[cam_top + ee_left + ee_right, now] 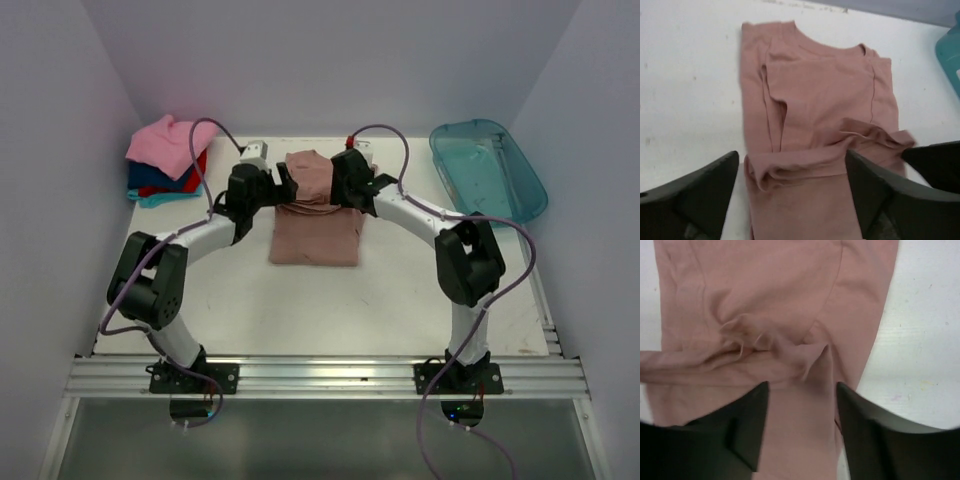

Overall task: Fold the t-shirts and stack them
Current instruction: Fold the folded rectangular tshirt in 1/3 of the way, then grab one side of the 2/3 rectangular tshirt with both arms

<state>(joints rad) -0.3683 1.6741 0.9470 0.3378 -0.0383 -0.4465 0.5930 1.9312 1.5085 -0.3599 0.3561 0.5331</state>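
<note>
The dusty pink-brown t-shirt lies partly folded in the middle of the table, its lower half doubled up so a rumpled hem runs across it. My left gripper hangs over the hem's left end and my right gripper over its right end. In the left wrist view the t-shirt shows its collar at the far end, and the left gripper stands open with the loose hem between its fingers. The right gripper is open above the t-shirt. A stack of folded t-shirts, bright pink on top, sits at the back left.
A translucent teal tub stands at the back right, its corner also in the left wrist view. White walls close in the table on three sides. The right arm's dark gripper body shows at the right edge of the left wrist view.
</note>
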